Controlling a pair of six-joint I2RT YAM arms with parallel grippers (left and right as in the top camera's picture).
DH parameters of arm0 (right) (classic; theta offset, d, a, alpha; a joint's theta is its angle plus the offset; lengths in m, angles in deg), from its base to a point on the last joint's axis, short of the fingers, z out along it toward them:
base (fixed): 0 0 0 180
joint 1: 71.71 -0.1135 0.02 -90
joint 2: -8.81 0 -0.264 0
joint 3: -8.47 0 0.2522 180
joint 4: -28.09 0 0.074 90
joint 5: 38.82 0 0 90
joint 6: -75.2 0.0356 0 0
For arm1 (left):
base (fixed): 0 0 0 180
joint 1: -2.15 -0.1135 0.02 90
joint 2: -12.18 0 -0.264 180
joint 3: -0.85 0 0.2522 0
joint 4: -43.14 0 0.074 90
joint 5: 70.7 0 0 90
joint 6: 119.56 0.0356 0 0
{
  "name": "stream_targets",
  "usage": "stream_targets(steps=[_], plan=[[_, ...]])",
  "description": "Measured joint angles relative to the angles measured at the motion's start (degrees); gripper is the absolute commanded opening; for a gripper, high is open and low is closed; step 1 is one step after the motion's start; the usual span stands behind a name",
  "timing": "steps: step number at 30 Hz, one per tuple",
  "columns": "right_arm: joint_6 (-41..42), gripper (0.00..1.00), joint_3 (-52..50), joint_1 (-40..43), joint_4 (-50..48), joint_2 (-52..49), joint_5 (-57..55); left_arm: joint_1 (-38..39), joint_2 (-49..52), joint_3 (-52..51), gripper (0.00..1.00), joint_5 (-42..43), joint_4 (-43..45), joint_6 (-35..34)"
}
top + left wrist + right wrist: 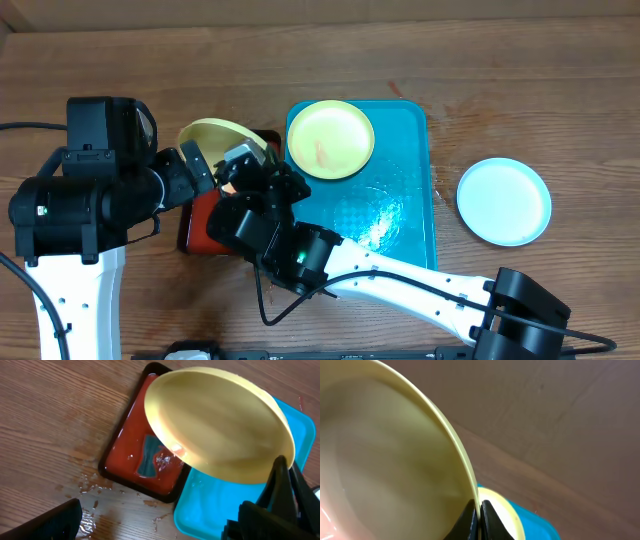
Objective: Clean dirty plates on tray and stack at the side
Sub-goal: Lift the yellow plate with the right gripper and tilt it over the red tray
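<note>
My right gripper is shut on the rim of a pale yellow-green plate and holds it tilted above the red tray; the plate also shows in the overhead view and the left wrist view. My left gripper is open and empty just left of that plate, and its fingers are spread wide over the wet table. A second yellow-green plate with an orange smear lies at the far left end of the turquoise tray. A pale blue-white plate lies on the bare table at the right.
The red tray with a black rim holds liquid and sits against the turquoise tray's left side. Water drops and a puddle lie on the wood beside it. My right arm crosses the table's front.
</note>
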State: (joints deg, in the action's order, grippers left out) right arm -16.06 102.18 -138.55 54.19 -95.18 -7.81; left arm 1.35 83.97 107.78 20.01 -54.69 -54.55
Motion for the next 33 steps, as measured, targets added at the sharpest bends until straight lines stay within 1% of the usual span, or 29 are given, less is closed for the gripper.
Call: stream_targets(steps=[6,15,20,33], plan=[[-7.04,0.04,0.00,0.31,-2.56,0.02,-1.27,-0.39,0.00,0.00,1.00,-0.55,-0.20,0.13],[-10.84,0.04,0.00,0.39,-5.68,0.02,-5.60,-0.37,0.00,0.35,1.00,-0.44,0.09,0.09],[-11.54,0.04,0.00,0.37,-6.32,0.02,-7.45,-0.37,0.00,0.63,1.00,-0.04,0.15,0.07],[-11.91,0.04,0.00,0.37,-6.38,0.02,-8.13,-0.37,0.00,0.63,1.00,0.00,0.24,0.09]])
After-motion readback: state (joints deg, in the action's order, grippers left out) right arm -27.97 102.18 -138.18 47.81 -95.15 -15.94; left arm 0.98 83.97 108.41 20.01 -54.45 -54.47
